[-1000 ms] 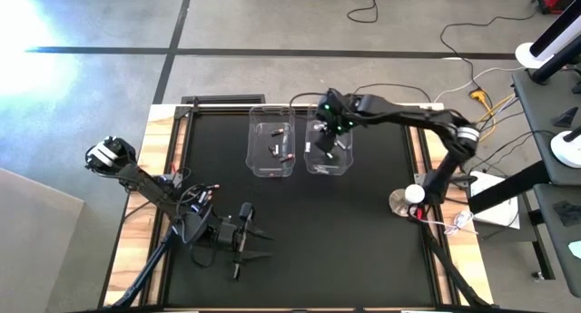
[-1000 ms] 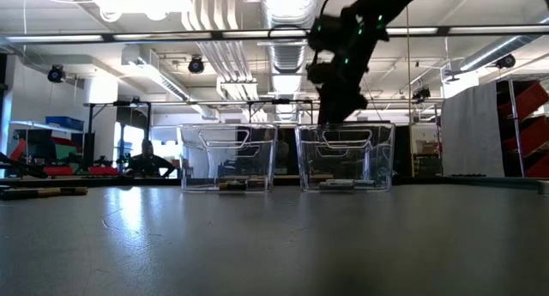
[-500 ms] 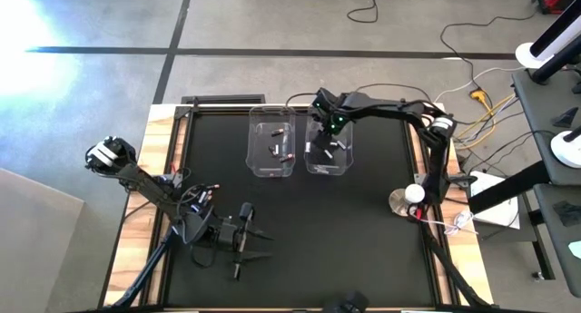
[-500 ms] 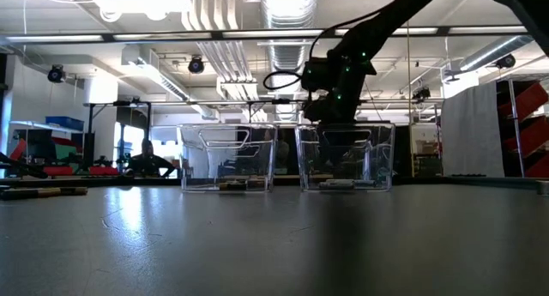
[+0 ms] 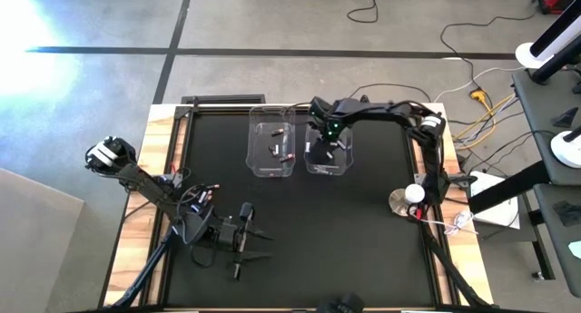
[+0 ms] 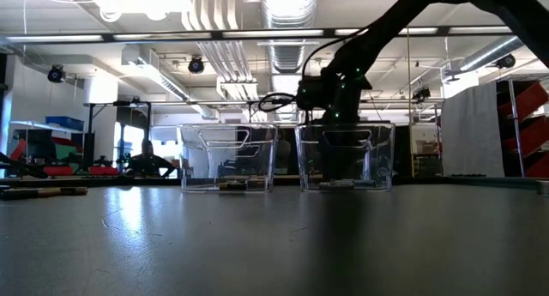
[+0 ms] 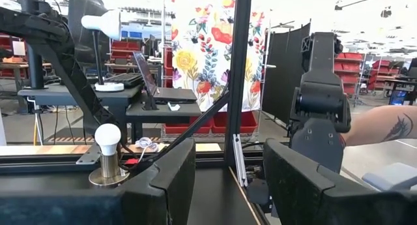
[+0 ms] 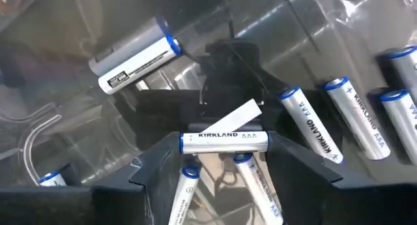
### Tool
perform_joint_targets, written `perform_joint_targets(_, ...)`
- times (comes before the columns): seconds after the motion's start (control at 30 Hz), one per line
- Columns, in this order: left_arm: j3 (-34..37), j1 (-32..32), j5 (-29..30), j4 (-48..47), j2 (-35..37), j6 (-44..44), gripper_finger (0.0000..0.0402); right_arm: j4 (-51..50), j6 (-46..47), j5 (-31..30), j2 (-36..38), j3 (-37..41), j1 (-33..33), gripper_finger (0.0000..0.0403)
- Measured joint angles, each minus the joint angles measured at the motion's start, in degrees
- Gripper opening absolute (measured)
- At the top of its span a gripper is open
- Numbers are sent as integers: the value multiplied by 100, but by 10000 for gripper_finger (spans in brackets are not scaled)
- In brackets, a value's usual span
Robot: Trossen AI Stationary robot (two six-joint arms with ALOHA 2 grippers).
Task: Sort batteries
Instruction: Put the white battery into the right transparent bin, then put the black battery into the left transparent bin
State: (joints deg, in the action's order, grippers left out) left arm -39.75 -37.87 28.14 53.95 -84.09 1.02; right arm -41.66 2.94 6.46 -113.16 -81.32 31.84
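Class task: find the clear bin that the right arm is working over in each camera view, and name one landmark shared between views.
High view: right bin, right of the twin bin.
Low view: right bin, centre-right.
Left wrist view: not in it.
Right wrist view: bin wall, batteries inside.
Shared landmark: right tool.

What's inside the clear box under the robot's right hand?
The right bin holds silvery-white batteries. The right gripper above it hides some, so no full count.

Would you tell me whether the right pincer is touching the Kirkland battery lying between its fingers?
Cannot tell. In the right wrist view the Kirkland battery spans the right pincer, ends meeting both fingertips, but it may lie below.
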Motion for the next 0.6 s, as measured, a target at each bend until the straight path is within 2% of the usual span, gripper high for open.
perform_joint_targets(0.33,0,0,0,-2,0,-4,159,-45,1,-23,210,11,-46,251)
perform_joint_targets(0.5,0,0,0,-6,0,-6,159,-135,1,-66,800,12,-211,267)
perform_joint_targets(0.6,0,4,0,-59,0,-11,159,-128,-11,-315,1328,20,-561,265)
